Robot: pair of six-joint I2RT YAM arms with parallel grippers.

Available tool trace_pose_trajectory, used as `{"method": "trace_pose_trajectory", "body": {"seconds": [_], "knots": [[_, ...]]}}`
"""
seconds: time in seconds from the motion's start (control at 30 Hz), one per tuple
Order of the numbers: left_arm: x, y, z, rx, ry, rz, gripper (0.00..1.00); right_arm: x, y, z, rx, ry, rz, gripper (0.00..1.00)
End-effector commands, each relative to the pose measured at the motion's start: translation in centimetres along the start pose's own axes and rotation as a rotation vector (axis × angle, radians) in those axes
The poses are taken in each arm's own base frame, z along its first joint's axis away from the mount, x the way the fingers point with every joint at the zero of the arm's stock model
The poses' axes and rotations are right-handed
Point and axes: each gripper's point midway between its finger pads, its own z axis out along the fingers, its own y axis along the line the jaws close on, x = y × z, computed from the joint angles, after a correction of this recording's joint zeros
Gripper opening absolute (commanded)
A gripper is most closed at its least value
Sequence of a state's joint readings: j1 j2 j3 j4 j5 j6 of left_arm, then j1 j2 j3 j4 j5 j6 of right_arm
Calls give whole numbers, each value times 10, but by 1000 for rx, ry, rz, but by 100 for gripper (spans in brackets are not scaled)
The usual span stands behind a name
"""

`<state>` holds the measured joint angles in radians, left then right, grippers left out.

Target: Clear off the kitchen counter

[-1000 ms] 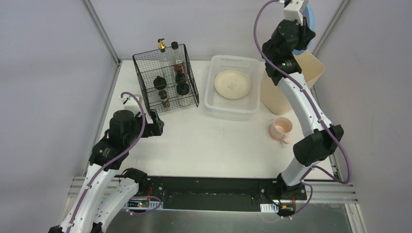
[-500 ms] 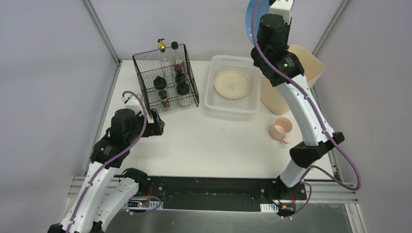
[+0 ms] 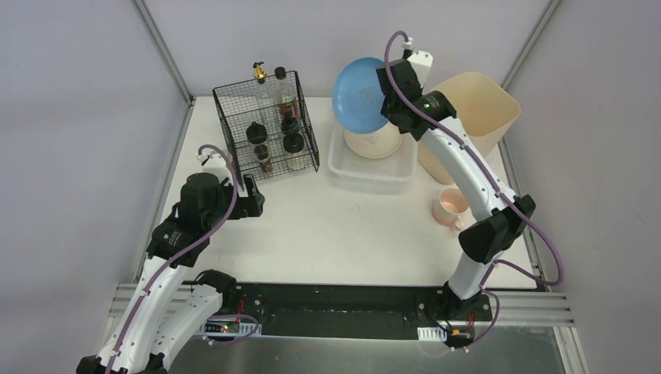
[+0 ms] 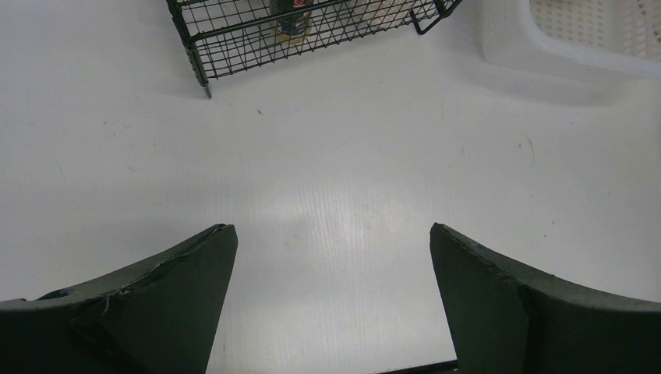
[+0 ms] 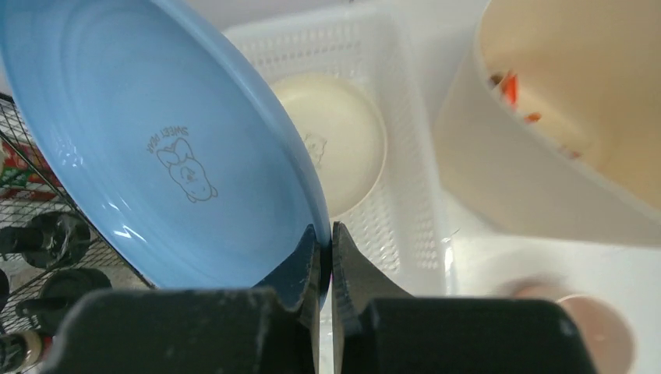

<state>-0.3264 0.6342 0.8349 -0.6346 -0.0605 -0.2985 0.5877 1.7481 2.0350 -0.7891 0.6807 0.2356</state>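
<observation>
Right pincer (image 5: 326, 241), clamped on the rim of the blue plate (image 5: 156, 132), has swung left from above the beige bin (image 3: 477, 109). The plate now hangs tilted over the white basket (image 3: 366, 173), seemingly clear of its cream plate (image 5: 343, 140). Left pincer (image 4: 331, 230) stays wide open and empty over the near-left part of the worktop (image 3: 343, 226).

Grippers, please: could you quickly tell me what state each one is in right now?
Left gripper: open, holding nothing, above the kitchen counter.
Right gripper: shut on the rim of the blue plate, above the white basket.
</observation>
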Motion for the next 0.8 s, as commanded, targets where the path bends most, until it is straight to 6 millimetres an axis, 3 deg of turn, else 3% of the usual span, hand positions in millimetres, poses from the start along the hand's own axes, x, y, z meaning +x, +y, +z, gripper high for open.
{"method": "trace_pose_trajectory", "body": {"seconds": [0.0,0.37,0.77], "knots": [[-4,-3,-1,13,-14,-6,99,40,24,12,-67,123,226,0],[-3,-2,0,11,-5,-4,99,121,14,64,33,250,592,0],[-3,-2,1,9,-1,-2,99,154,18,106,122,254,806,0]]}}
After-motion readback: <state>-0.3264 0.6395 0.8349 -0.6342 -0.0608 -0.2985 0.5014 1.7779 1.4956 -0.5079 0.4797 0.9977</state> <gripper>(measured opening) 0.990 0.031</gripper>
